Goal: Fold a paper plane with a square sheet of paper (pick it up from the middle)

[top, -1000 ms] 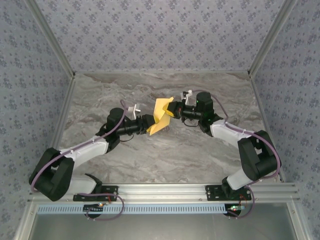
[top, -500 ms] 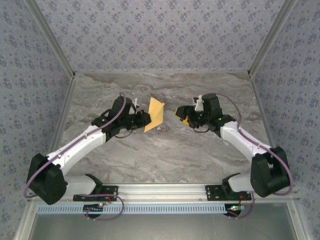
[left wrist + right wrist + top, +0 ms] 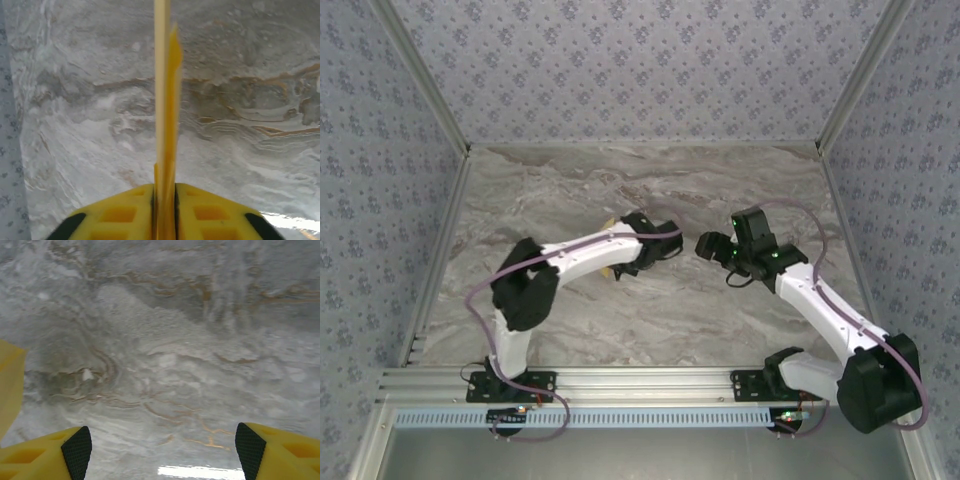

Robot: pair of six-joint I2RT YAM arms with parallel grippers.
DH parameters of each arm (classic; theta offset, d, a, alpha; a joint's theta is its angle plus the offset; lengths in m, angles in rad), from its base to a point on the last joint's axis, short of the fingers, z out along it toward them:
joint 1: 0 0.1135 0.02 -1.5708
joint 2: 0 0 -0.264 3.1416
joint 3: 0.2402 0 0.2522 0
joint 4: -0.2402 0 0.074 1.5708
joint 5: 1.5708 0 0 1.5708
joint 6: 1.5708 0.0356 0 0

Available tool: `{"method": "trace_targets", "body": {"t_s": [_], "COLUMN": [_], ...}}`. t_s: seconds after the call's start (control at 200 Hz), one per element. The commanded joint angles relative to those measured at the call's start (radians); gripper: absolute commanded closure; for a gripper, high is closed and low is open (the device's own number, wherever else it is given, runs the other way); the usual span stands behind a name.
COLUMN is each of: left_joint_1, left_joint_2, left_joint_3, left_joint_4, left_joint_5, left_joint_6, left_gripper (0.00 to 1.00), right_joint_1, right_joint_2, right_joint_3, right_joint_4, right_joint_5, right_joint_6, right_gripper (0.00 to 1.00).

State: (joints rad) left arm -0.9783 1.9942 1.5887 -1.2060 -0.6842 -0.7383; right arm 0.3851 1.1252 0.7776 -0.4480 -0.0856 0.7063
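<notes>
Here's the marble table, spread wide beneath both arms. The left arm reaches in to mid-table, and the right arm angles in from the other side. Their wrists are near each other but apart.

Now the left gripper: its yellow fingers are pressed together on the yellow paper, pinching the near edge tight. The paper runs straight out ahead of the fingertips, seen edge-on as a thin upright strip. At least two layers lie close together, and the far end is blurred.

Over to the right gripper: its fingers are spread wide, one at each lower corner of the wrist view, black pads facing inward. Between and ahead of them there's just bare marble, so it holds nothing.
</notes>
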Motion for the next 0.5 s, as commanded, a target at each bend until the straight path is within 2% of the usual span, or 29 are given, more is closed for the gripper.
{"method": "trace_targets", "body": {"t_s": [0.0, 0.05, 0.105, 0.175, 0.3, 0.415, 0.495], "left_joint_1": [-0.016, -0.014, -0.006, 0.022, 0.096, 0.189, 0.265], "left_joint_2": [0.016, 0.004, -0.019, -0.063, -0.202, -0.33, -0.413], "left_joint_3": [0.05, 0.041, 0.03, 0.002, -0.13, -0.266, -0.364], "left_joint_4": [0.031, 0.11, 0.172, 0.243, 0.409, 0.521, 0.59], "left_joint_5": [0.09, 0.183, 0.261, 0.354, 0.53, 0.638, 0.675], "left_joint_6": [0.056, 0.079, 0.091, 0.098, 0.094, 0.058, 0.018], "left_gripper": [0.66, 0.51, 0.4, 0.32, 0.19, 0.04, 0.01], "right_joint_1": [-0.013, -0.021, -0.027, -0.029, 0.003, 0.125, 0.247], "right_joint_2": [-0.057, -0.08, -0.095, -0.098, -0.06, 0.018, 0.105], "right_joint_3": [-0.037, -0.052, -0.061, -0.065, -0.065, -0.033, 0.005], "right_joint_4": [-0.072, -0.074, -0.079, -0.065, 0.01, 0.08, 0.138], "right_joint_5": [0.122, 0.13, 0.135, 0.136, 0.066, 0.066, 0.083], "right_joint_6": [0.034, 0.04, 0.042, 0.055, 0.024, 0.03, 0.043], "right_gripper": [0.2, 0.2, 0.2, 0.2, 0.23, 0.28, 0.33]}}
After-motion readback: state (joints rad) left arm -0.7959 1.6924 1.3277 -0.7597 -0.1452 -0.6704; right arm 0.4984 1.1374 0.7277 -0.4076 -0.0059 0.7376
